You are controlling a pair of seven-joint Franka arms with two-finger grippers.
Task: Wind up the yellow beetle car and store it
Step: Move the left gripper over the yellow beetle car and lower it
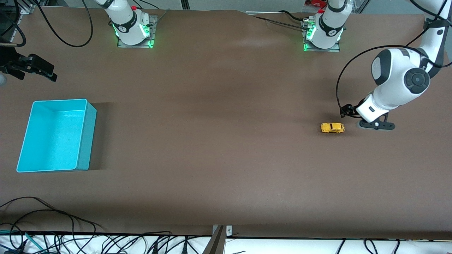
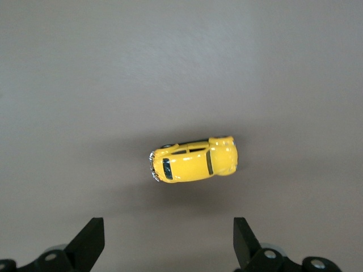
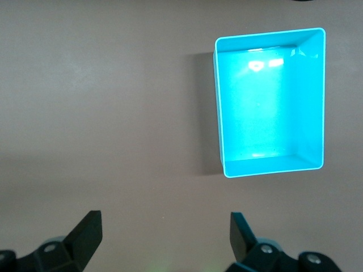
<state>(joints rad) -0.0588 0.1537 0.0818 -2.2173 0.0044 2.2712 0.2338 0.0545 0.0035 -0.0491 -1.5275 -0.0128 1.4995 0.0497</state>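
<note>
Yellow beetle car (image 1: pixel 332 127): sits on its wheels on the bare table (image 1: pixel 219 141), right of centre in the front view; centred in the left wrist view (image 2: pixel 193 159), lying crosswise between the finger lines.
Left gripper (image 1: pixel 376 124): low, just right of the car in the front view; spread wide, holds nothing; both fingertips (image 2: pixel 91 241) frame the lower edge of the left wrist view.
Right gripper (image 1: pixel 35 68): waits at the upper left of the front view, above the turquoise bin (image 1: pixel 86 116); spread wide, empty (image 3: pixel 164 238).
Turquoise bin: left side of the front view, well apart from the car; empty.
Risk, roll-off: free wheels, so a one-sided touch likely shoves the car away.
Risk, slip: tiny rounded glossy body, likely to squirt out of an off-centre pinch.
Risk, drop: long carry across the table to the bin; weak hold likely loses the car.
</note>
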